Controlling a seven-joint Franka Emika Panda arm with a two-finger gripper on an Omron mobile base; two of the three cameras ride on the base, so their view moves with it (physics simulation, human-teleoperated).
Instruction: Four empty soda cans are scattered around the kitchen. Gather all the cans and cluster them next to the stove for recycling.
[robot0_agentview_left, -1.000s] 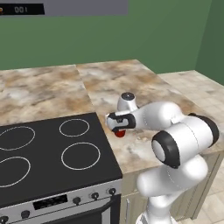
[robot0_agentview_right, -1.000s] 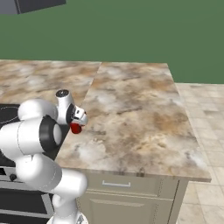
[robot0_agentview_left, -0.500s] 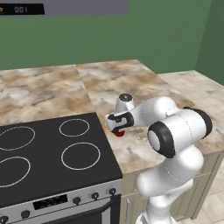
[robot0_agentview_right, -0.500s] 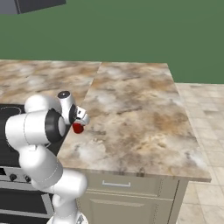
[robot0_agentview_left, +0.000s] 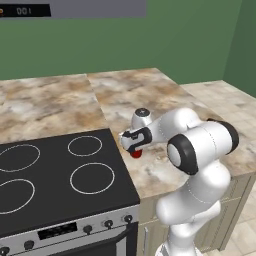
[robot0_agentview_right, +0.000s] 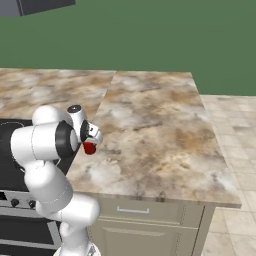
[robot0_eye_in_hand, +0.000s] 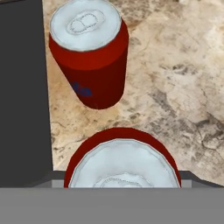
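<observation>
We have our gripper (robot0_agentview_left: 134, 148) low over the counter (robot0_agentview_left: 150, 100), just beside the right edge of the stove (robot0_agentview_left: 60, 175), and under it a red can (robot0_agentview_left: 135, 153) peeks out in both base views. From the hand camera we see two cans: one can close under the hand (robot0_eye_in_hand: 122, 162), its silver top facing us at the bottom of the picture, and a second can (robot0_eye_in_hand: 89, 54) standing upright on the marbled counter a little farther on, apart from the first and right alongside the black edge of the cooktop. We cannot tell whether our fingers are spread or pinching the near can; the fingertips are not clear in any picture, and the hand hides them in the base views. Nor can we tell whether the near can rests on the counter or hangs just above it. We judge that the task is roughly half done: one can is already parked next to the stove, and the near one is at the spot, either being set down or just released. That would leave two cans to find elsewhere in the kitchen. The near can should end up close to its neighbour without knocking it, since an empty can will tip easily.
</observation>
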